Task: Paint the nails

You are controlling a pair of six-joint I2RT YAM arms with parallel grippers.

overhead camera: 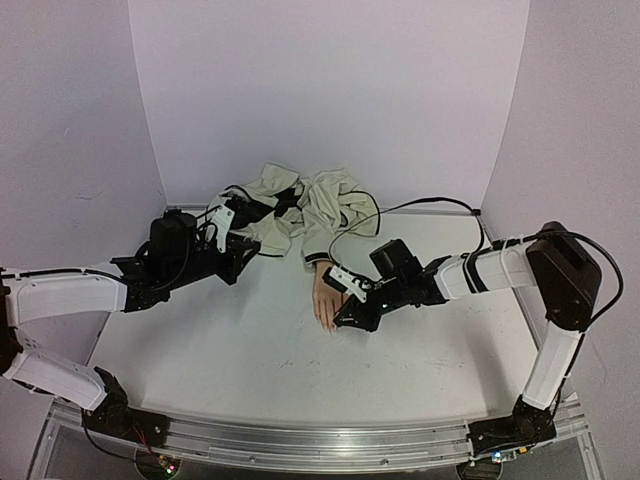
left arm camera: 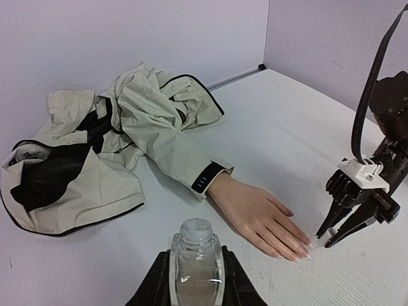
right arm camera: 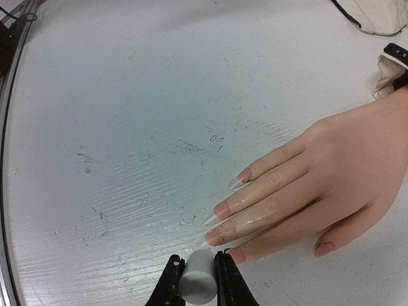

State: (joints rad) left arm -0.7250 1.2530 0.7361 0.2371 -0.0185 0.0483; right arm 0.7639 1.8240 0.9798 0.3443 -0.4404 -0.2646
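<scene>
A: So, where is the mannequin hand (overhead camera: 326, 297) lying?

B: Palm down on the white worktop (overhead camera: 230, 350), about mid-way across, fingers pointing towards the near edge. Its wrist goes into a dark cuff (left arm camera: 208, 178) of the crumpled cream jacket (left arm camera: 127, 121) heaped by the back wall.

A: And the nails (right arm camera: 221, 208)?

B: At the fingertips, close under the right wrist camera. They show a dusky pink against the peach skin, and the fingers have a wet-looking shine.

A: What is the right end effector (right arm camera: 197, 260) doing?

B: It is clamped narrow around a small white cylinder (right arm camera: 196, 284), right at the tips of the fingers. From the left wrist view that cylinder sits just beside the nails; whether it touches one I cannot tell.

A: The left end effector (left arm camera: 194, 274)?

B: It grips a clear bottle (left arm camera: 194, 252), upright, neck open, no cap on it. It is off to the left side of the worktop, well apart from the hand.
</scene>
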